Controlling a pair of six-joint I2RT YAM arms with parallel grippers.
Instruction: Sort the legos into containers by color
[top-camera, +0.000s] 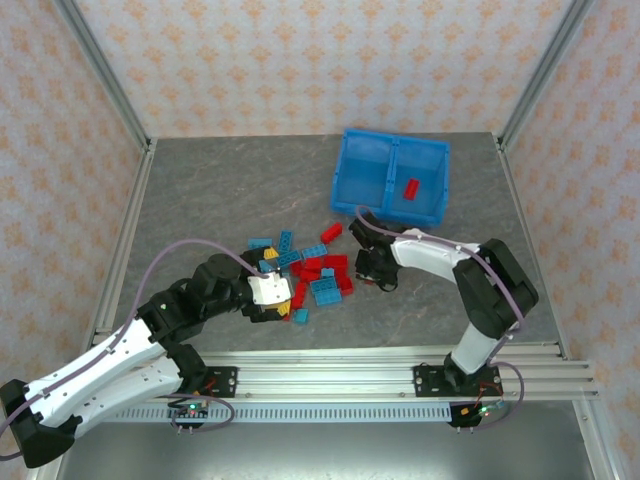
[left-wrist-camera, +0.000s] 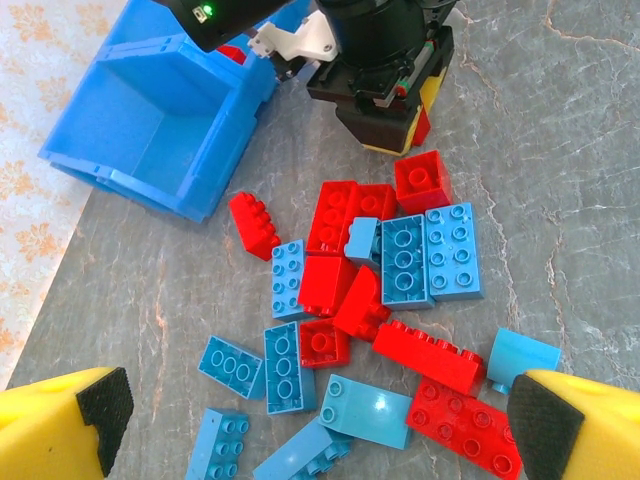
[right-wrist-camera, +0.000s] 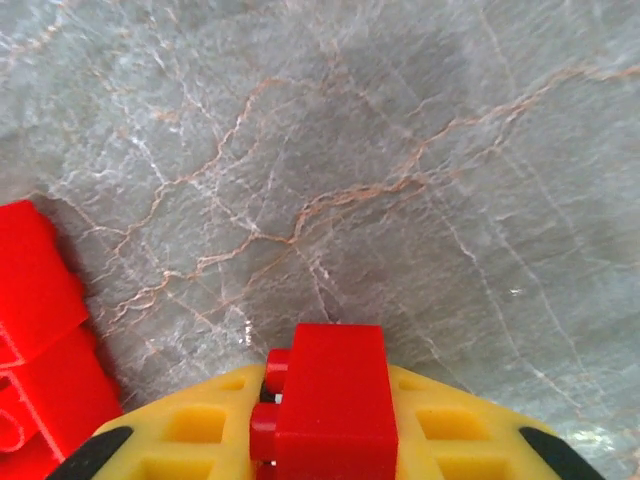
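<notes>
My R claw (top-camera: 372, 268) is clamped tight on a red lego (right-wrist-camera: 330, 400); the bin (top-camera: 360, 170) sits just beyond the claw, w/ its red-holding compartment (top-camera: 428, 172) slightly to the right.

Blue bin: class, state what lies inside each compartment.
In the blue bin, the right compartment holds one red brick; the left looks bare. Its near wall partly veils the floor's front strip.

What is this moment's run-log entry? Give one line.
right gripper: shut on red brick | left gripper: open over loose bricks | bin: one red piece in right compartment
</notes>
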